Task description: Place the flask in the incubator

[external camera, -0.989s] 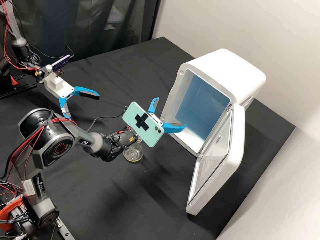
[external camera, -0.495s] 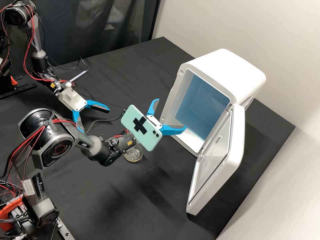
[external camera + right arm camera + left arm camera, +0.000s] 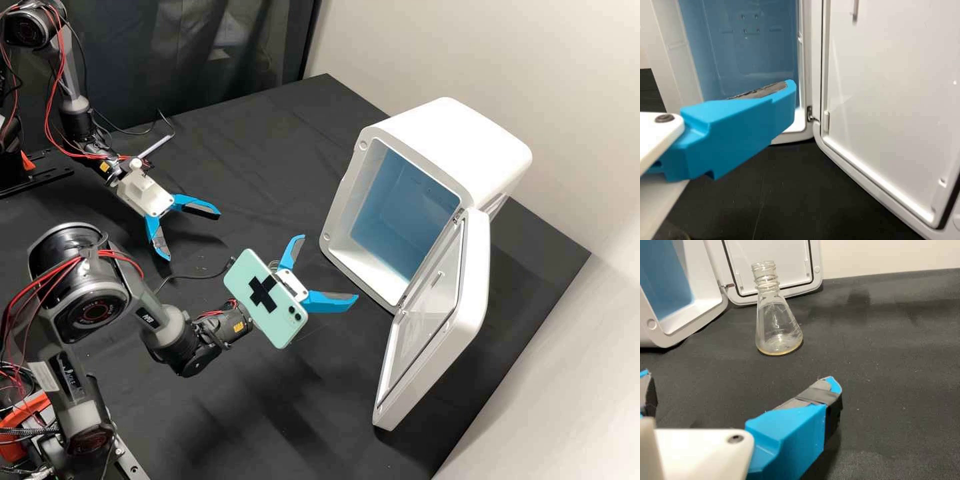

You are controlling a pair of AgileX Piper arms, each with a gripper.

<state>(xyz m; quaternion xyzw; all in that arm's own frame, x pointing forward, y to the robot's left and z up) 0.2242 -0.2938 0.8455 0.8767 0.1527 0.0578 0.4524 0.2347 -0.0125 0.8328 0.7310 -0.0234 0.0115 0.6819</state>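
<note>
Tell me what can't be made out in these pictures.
Flask: in the high view, hidden behind the mint phone on the right arm.
Flask's contents: left wrist view, too faint to tell residue from liquid.
Right claw: right wrist view, one finger cut off by the edge.

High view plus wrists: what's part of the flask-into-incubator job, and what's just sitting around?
Job:
- flask, upright on the bench
- incubator, door swung open
- left jaws and right jaws, both open and empty

Not the job:
- mint phone mounted on the right arm
- dark curtain behind the bench
</note>
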